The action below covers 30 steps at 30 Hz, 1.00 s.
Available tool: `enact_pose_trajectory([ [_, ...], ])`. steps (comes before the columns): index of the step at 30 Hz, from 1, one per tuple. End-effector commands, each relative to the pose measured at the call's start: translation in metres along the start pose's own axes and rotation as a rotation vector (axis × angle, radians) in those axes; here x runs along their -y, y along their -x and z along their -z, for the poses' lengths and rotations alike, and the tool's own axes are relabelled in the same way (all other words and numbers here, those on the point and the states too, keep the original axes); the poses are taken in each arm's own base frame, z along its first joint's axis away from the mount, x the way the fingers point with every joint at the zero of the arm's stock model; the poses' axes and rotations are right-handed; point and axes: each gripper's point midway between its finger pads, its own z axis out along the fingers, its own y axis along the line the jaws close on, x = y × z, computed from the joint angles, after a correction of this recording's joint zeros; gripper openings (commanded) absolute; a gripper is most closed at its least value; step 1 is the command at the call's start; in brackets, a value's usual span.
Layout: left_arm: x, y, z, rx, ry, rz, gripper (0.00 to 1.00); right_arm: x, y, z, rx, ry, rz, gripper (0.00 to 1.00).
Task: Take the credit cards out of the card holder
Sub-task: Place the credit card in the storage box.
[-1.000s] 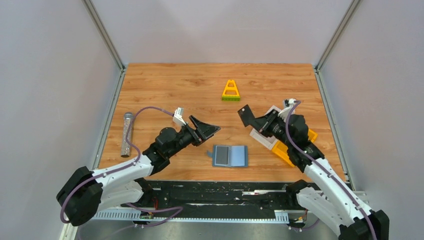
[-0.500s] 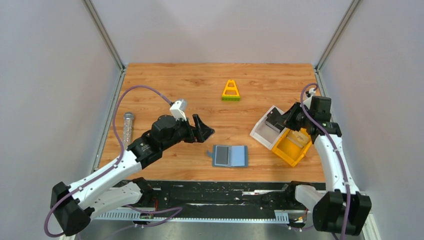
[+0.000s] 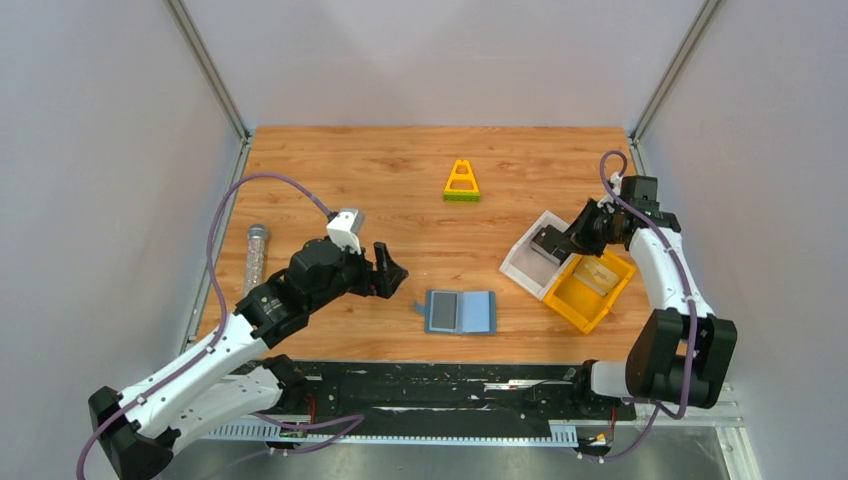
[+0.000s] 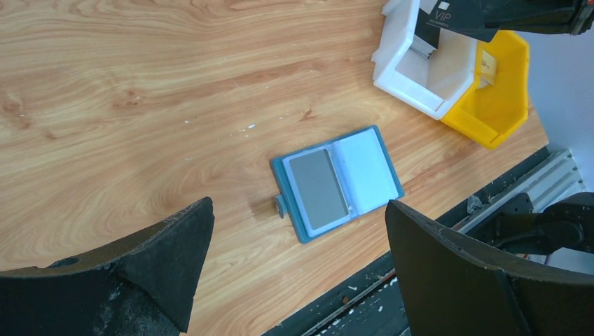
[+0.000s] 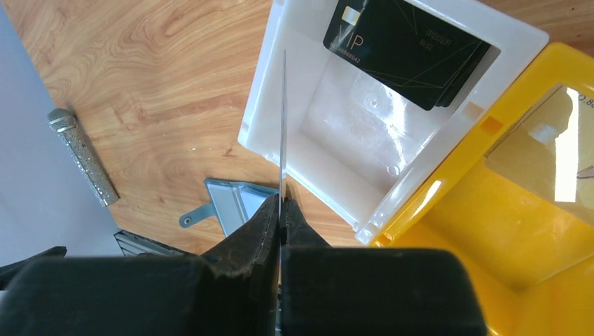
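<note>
Wood-grain tabletop (image 3: 400,170) with plain grey walls around it, and everything is sitting on that. Far left, a glittery silver tube (image 3: 255,257) is lying near the edge, well apart from the rest.

Next over, the left arm is reaching in. The left end effector (image 3: 388,268) is hanging above the wood with its jaws spread wide, holding nothing. It's hovering just left of the wallet and isn't touching it.

The flat slate-blue bifold card holder (image 4: 336,182) is lying open near the front edge of the tabletop, with its small tab sticking out of the left side. An empty grey window pocket (image 4: 319,189) is showing in its left panel, and the right panel is showing only a pale blue pocket.

Further back, around the middle, a yellow triangular plastic piece (image 3: 461,182) is lying flat on its own.

Right of the holder, a white rectangular plastic bin (image 5: 259,119) is sitting pressed up against a yellow plastic bin (image 5: 448,231). A black credit card with VIP lettering (image 5: 406,49) is leaning inside the white one, against its far wall.

The right end effector (image 5: 281,203) is hovering over the white bin, jaws clamped tight on a thin card (image 5: 283,126) that's showing edge-on in the wrist view. Something flat and glossy is lying in the yellow bin, but I can't tell what.
</note>
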Motion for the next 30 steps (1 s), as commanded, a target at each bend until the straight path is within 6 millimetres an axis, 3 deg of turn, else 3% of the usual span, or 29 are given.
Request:
enact_pose_trajectory([
  [1,-0.004,0.01,0.008,0.043,0.024,-0.032,1.0,-0.005,0.021,-0.007,0.023,0.023,0.005,0.0],
  [17,-0.007,0.01,0.019,0.08,0.018,0.0,1.0,0.023,0.045,-0.047,0.014,-0.028,-0.058,0.0],
  [30,-0.005,0.003,0.017,0.065,0.001,0.036,1.0,0.047,0.053,-0.059,0.06,-0.107,-0.094,0.06],
])
